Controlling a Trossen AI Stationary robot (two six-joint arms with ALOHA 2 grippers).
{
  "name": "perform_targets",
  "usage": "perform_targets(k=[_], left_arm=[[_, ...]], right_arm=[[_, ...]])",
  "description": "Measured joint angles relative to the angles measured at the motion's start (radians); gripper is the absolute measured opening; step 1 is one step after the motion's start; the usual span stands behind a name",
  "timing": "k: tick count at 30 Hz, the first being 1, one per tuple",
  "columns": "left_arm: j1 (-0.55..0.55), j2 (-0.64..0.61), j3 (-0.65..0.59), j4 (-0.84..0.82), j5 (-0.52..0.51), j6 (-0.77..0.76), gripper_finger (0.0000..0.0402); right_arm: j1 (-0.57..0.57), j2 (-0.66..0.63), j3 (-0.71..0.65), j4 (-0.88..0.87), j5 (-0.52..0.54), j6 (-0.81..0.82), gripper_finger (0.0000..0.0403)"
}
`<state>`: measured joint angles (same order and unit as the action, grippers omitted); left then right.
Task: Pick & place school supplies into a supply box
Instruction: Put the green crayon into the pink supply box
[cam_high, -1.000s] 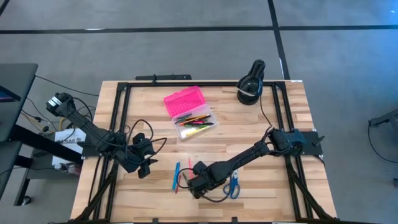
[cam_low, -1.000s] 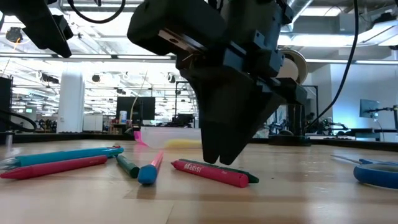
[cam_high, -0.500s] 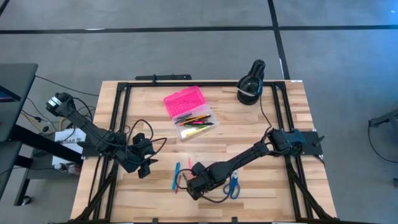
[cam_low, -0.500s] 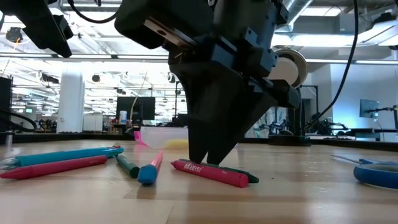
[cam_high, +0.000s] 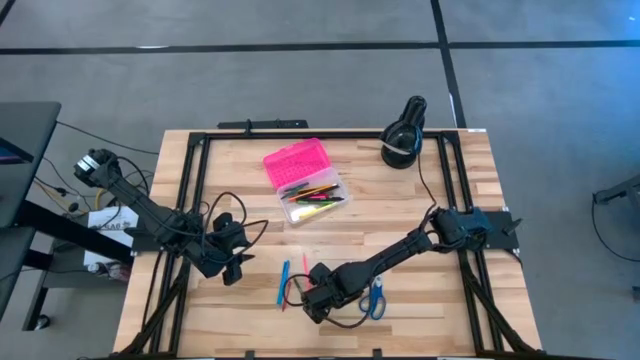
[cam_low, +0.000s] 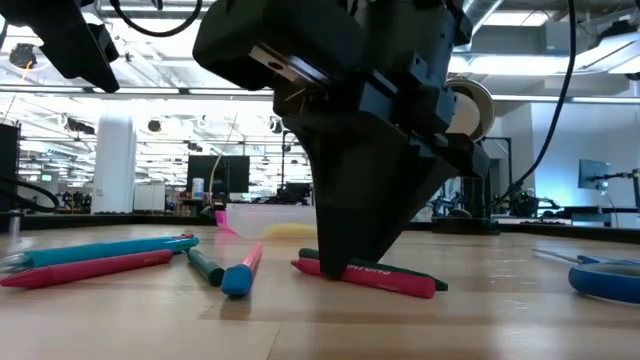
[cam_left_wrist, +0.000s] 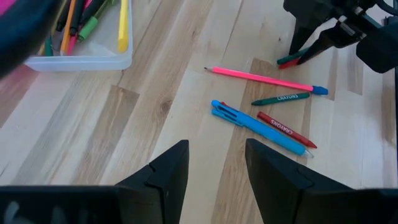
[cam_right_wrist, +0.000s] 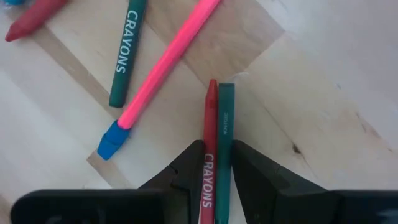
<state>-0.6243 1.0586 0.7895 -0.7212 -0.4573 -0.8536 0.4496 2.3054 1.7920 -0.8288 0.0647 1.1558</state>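
Right gripper (cam_right_wrist: 216, 177) is down at the desk (cam_high: 460, 200) near its front edge, jaws part open around two crayons lying side by side, a red crayon (cam_right_wrist: 208, 149) and a green crayon (cam_right_wrist: 224, 146); in the low view both crayons lie flat on the wood under the fingertips. Just beside them lie a pink pencil with a blue cap (cam_right_wrist: 163, 73), a second green crayon (cam_right_wrist: 126, 53) and the end of a second red crayon (cam_right_wrist: 31, 18). The left wrist view also shows a blue pen (cam_left_wrist: 258, 127) touching that second red crayon. Blue-handled scissors (cam_high: 377, 297) lie on the desk just beside the right arm, on its outer side. Supply box (cam_high: 325, 212) sits open toward the middle back of the desk, pink lid (cam_high: 295, 163) folded back, clear base holding several pencils and pens, among them yellow, orange and green ones. Left gripper (cam_left_wrist: 214, 171) hangs above the desk at its left side, jaws apart, holding nothing, well apart from the loose supplies. A black round device (cam_high: 403, 135) stands at the back right of the desk.
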Motion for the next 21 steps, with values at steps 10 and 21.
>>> perform_targets(k=[10, 21], left_arm=[[0.0, 0.0, 0.0, 0.0, 0.0, 0.0, 0.0153], [0.0, 0.0, 0.0, 0.0, 0.001, 0.0, 0.0153]], right_arm=[[-0.002, 0.0, 0.0, -0.033, 0.002, 0.039, 0.0081], [-0.018, -0.004, 0.015, -0.211, 0.013, 0.127, 0.0081]])
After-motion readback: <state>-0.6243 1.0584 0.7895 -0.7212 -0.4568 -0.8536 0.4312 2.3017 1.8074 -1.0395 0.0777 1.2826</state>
